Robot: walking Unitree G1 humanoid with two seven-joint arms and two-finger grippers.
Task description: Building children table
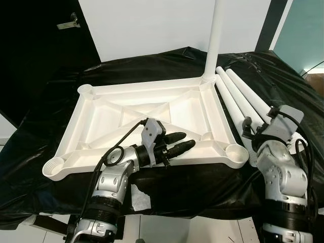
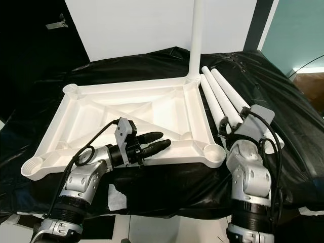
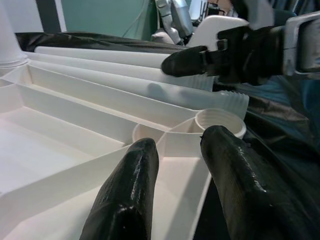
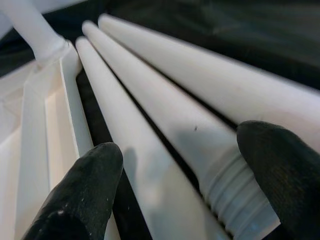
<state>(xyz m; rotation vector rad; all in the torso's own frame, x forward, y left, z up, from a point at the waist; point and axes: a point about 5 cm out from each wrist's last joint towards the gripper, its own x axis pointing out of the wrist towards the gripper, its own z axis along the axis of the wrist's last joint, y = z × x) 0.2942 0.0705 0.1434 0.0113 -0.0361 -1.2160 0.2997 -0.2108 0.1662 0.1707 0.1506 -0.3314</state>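
A white plastic tabletop (image 1: 142,87) lies upside down on black cloth. One white leg (image 1: 215,40) stands upright in its far right corner. Three loose legs (image 1: 243,93) lie side by side along its right edge. My left gripper (image 1: 188,139) hovers open just above the near rim, fingers pointing at the empty near right socket (image 1: 236,152); that socket (image 3: 220,120) sits just beyond the fingertips (image 3: 142,155). My right gripper (image 1: 259,117) is open over the near ends of the loose legs, its fingers (image 4: 85,185) straddling a leg's threaded end (image 4: 220,170) without closing on it.
Empty sockets sit at the near left corner (image 1: 54,166) and far left corner (image 1: 86,89). The black cloth (image 1: 45,116) drapes over the support's front edge, with a white scrap (image 1: 139,197) on it. A white wall stands behind; tiled floor shows below.
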